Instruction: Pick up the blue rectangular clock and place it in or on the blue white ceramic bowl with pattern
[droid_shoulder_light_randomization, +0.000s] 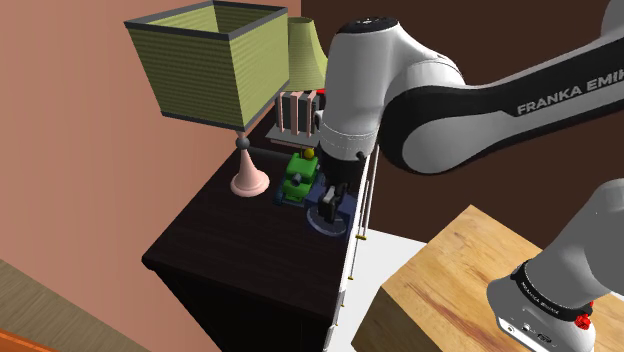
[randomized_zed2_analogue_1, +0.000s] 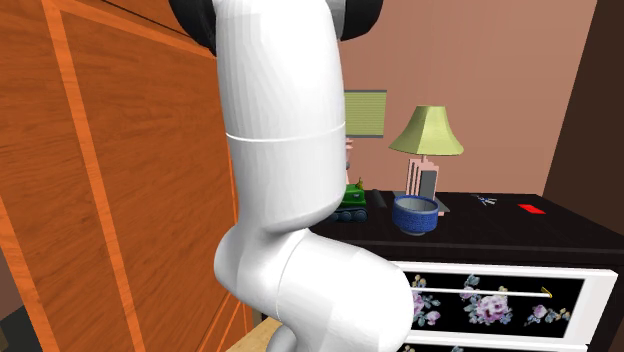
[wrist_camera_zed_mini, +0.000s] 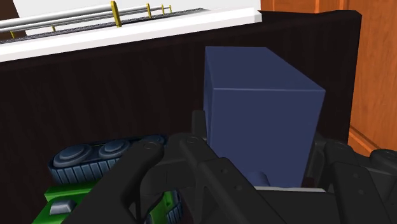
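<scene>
Clasping blue clock (wrist_camera_zed_mini: 264, 108), pincer (droid_shoulder_light_randomization: 329, 203) not over bowl (randomized_zed2_analogue_1: 414, 216) (green toy tank (droid_shoulder_light_randomization: 297, 179) adj.)

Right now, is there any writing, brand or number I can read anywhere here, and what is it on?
"FRANKA EMIK": white letters on a dark part of the arm, cut off by the shoulder view's right edge.
Small white print on the black band lower on the arm: too small to read.
The blue clock: a round dial, no readable digits or lettering.
</scene>
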